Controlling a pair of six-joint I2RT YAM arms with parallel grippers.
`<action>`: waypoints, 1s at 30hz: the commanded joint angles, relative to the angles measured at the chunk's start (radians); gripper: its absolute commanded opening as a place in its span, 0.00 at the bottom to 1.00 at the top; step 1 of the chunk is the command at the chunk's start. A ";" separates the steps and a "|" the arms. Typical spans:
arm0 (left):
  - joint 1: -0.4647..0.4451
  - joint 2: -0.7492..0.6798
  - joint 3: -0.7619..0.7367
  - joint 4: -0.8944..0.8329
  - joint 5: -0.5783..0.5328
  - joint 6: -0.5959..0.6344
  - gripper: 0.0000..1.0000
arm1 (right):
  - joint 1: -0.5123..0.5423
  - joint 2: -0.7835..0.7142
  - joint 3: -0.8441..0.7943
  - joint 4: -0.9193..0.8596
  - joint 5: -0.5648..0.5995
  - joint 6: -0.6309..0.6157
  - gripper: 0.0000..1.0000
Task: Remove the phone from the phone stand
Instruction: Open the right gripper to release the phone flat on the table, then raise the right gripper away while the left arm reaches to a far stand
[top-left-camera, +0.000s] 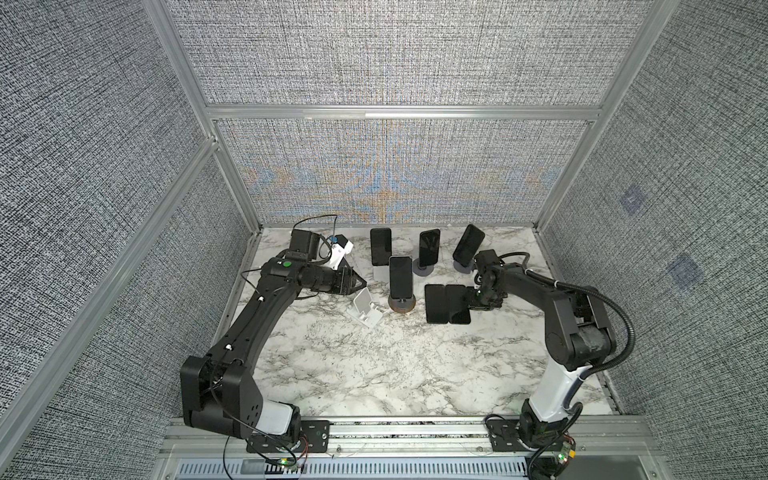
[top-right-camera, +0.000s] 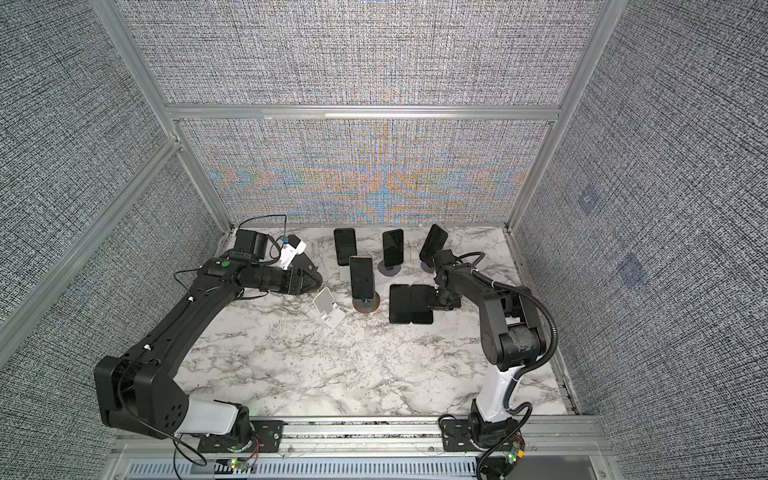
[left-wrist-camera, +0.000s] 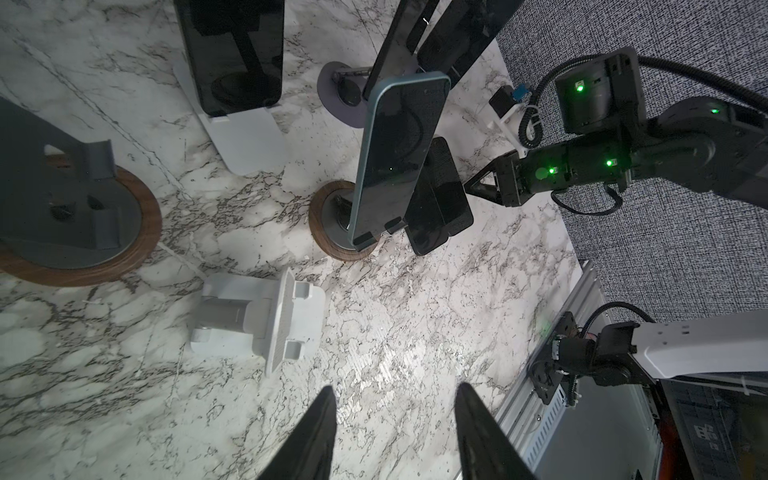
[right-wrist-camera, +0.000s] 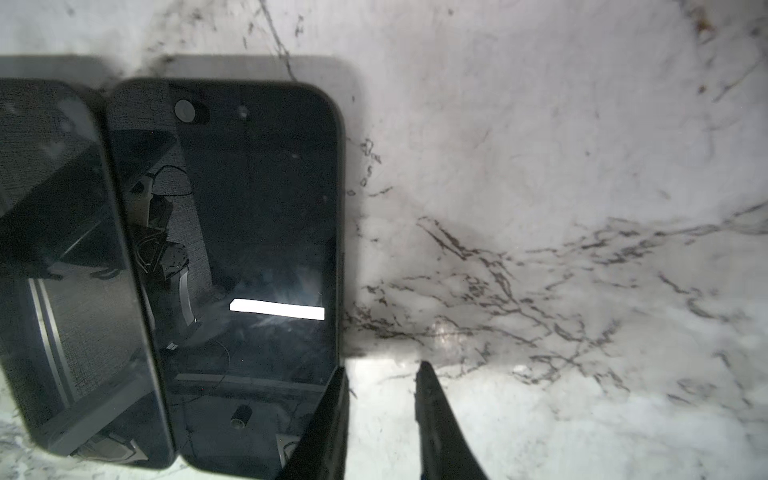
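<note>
Closest to the lens, in the right wrist view, the two black fingers (right-wrist-camera: 328, 415) of the right claw (right-wrist-camera: 382, 368) are being held partly apart. Bare marble table (right-wrist-camera: 540, 166) is being shown in the gap, and nothing is being gripped. One finger is being seen over the corner of a dark phone (right-wrist-camera: 249, 249); whether that phone is being touched cannot be told. This phone is being carried flat, screen up, by the table, off any stand and edge to edge with a second flat phone (right-wrist-camera: 62, 270). In both top views the pair is being shown in the far half of the table, toward its right edge, with the right claw just beside it. The left claw (left-wrist-camera: 397, 386) is being held about half open above the table, with nothing between its fingers, near an empty white phone stand (left-wrist-camera: 257, 320) toward the left edge. Between that stand and the flat pair, a blue-edged phone (left-wrist-camera: 395, 158) is being propped upright on a round wood-rimmed stand (top-left-camera: 402, 307). Three more phones (top-left-camera: 429, 248) are being held up on stands along the far edge.
</note>
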 joint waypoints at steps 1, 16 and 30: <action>0.002 0.000 0.012 -0.011 -0.013 0.014 0.50 | 0.000 -0.031 0.005 -0.027 0.042 -0.011 0.34; -0.034 -0.020 0.066 0.098 -0.168 -0.015 0.72 | 0.005 -0.373 -0.136 -0.051 -0.155 -0.026 0.66; 0.013 0.493 0.592 0.179 0.031 0.241 0.84 | 0.051 -0.620 -0.156 -0.228 -0.390 -0.104 0.71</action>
